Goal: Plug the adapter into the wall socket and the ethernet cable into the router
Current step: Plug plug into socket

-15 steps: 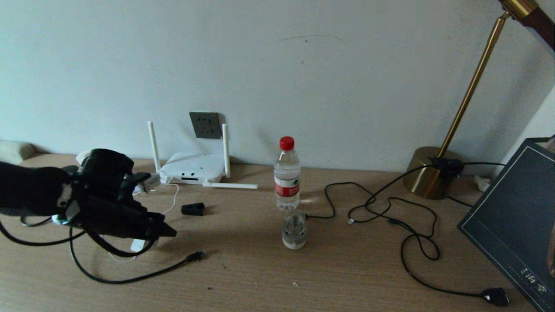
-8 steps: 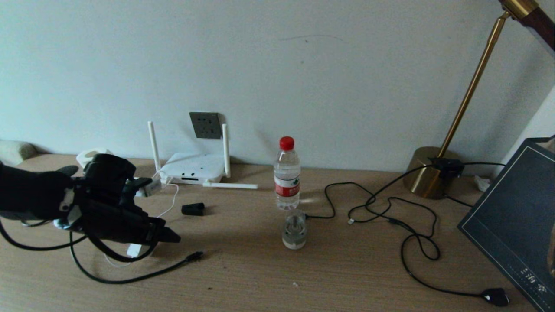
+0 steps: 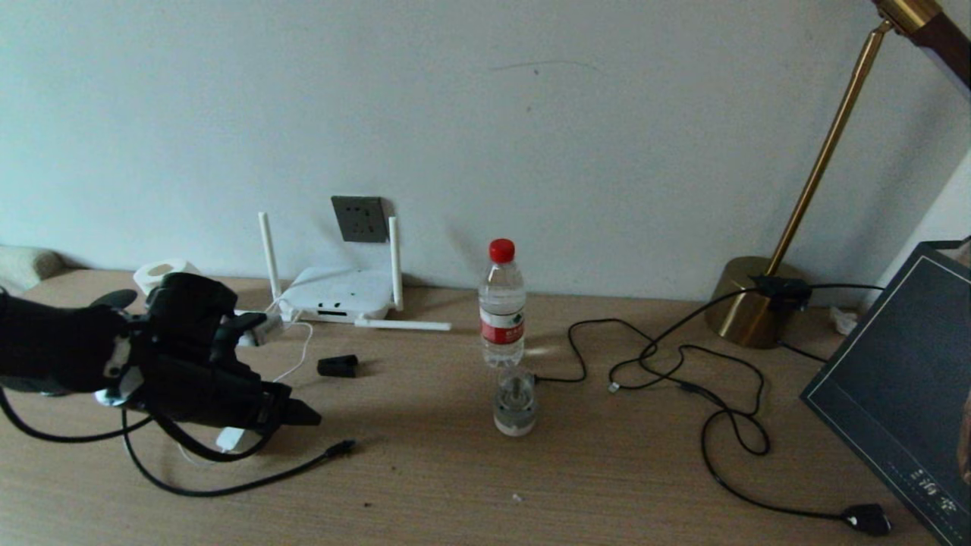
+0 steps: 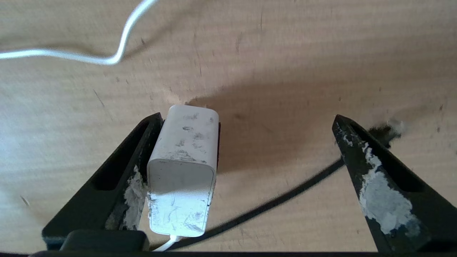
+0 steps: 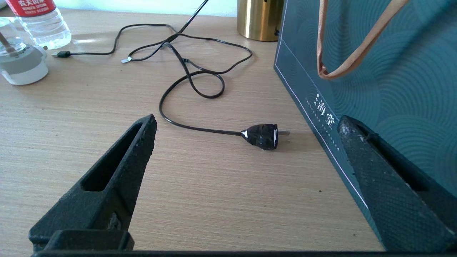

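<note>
Head view faces wall; wrist views hover near table [image 3: 607, 470].

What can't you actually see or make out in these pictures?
- Head view: the adapter is mostly hidden beneath the left gripper.
- Left wrist view: the adapter's pin face is turned away.
- Head view: the wall socket's holes and the router's ports are too small to make out.
- Head view: the right gripper is outside the frame.

One router [image 3: 337, 292], one bottle [image 3: 501, 305], perhaps three black cables [image 3: 686, 371].
</note>
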Available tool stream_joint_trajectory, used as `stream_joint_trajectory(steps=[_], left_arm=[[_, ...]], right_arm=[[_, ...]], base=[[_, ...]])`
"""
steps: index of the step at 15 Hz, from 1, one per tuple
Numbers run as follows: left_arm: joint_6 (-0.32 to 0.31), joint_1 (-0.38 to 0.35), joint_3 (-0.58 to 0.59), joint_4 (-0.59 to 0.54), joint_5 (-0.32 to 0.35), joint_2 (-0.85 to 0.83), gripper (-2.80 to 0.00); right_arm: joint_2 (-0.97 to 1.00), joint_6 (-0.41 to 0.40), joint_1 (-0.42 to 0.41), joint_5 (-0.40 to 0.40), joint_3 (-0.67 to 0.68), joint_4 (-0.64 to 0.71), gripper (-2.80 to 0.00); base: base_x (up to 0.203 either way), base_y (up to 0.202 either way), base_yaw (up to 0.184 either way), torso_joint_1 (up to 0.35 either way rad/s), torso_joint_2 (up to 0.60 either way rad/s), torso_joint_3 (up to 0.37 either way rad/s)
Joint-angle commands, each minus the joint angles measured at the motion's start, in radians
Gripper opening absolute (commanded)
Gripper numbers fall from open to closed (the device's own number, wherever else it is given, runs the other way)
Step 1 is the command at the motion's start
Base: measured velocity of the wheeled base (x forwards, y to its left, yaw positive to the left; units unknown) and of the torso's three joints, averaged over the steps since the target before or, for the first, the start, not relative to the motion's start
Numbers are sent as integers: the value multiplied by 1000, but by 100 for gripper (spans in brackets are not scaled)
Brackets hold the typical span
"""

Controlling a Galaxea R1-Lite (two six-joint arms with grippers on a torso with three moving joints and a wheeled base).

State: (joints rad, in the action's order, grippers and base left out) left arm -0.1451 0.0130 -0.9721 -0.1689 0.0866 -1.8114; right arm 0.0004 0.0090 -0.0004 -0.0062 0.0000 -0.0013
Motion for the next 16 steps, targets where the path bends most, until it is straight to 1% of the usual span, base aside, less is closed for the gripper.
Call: stream_joint_trajectory(steps=[1,5,7,12,15,16], left_arm=[[-2,-1,1,12,-1,-8,0],[-7,-7,1,69,-3,-26,0],[-25,-9,23,114,-5,-32,0],[-33,-15,89,231,-5,-61,0],[-36,-15,78,244,-5,-55,0],[-49,-15,78,243,-5,-44,0]], right_arm=[[0,0,0,0,0,0,0],[0,0,-1,0,0,0,0],[0,0,-1,0,0,0,0],[0,0,0,0,0,0,0],[0,0,0,0,0,0,0],[0,0,0,0,0,0,0]], base=[[0,0,0,0,0,0],[0,0,0,0,0,0],[0,0,0,0,0,0],[0,0,0,0,0,0],[0,0,0,0,0,0],[0,0,0,0,0,0]])
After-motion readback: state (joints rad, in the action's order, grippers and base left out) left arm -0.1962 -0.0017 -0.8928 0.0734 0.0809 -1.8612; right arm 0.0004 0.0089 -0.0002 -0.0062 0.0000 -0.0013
